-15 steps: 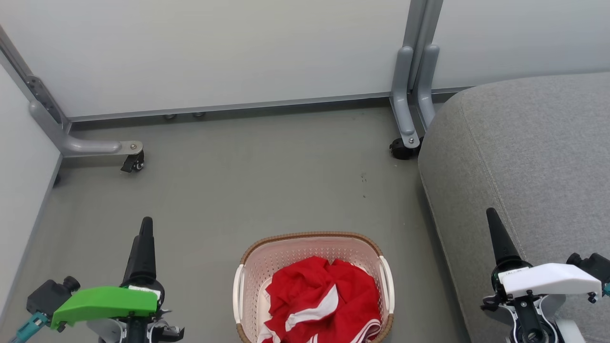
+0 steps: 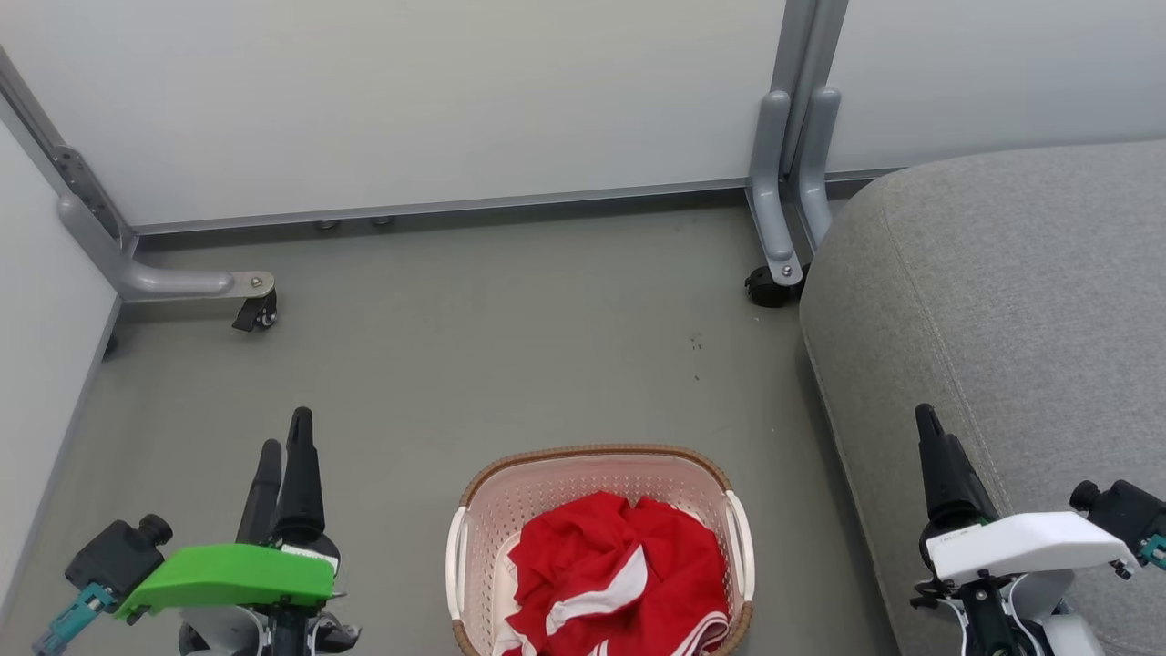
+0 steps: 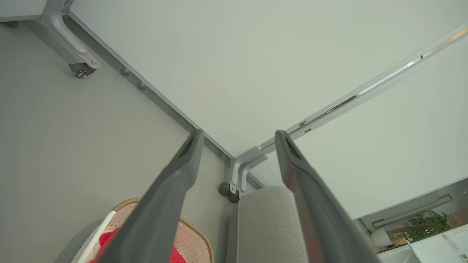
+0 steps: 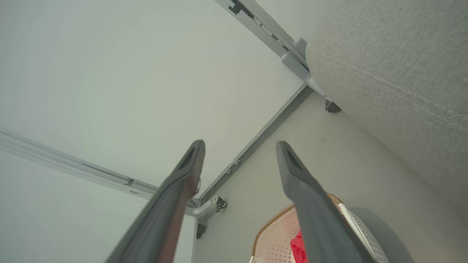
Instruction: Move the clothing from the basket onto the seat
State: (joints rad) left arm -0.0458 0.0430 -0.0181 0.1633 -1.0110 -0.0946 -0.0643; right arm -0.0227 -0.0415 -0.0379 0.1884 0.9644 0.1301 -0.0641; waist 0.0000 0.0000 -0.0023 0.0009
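Note:
The cream basket (image 2: 592, 453) with a brown rim stands on the floor at the bottom centre of the head view. In it lies the crumpled red clothing (image 2: 619, 574) with white stripes. The grey seat (image 2: 1002, 292) rises to the right of it. My left gripper (image 2: 285, 435) hovers open to the left of the basket, nothing between its fingers. My right gripper (image 2: 935, 426) is open over the seat's left side, holding nothing. The left wrist view has the open left gripper (image 3: 238, 133), the basket (image 3: 197, 233), clothing (image 3: 106, 243) and seat (image 3: 267, 226). The right wrist view has the open right gripper (image 4: 240, 143), basket (image 4: 270, 237) and seat (image 4: 395, 73).
Pale partition panels close off the back and left. Their grey metal legs on casters stand on the floor at the left (image 2: 182, 282) and by the seat's far corner (image 2: 774, 273). Grey floor (image 2: 510, 346) stretches between the basket and the panels.
My left gripper has moved right and turned, so both its fingers now show. My right gripper has shifted slightly left. Basket and clothing have not moved.

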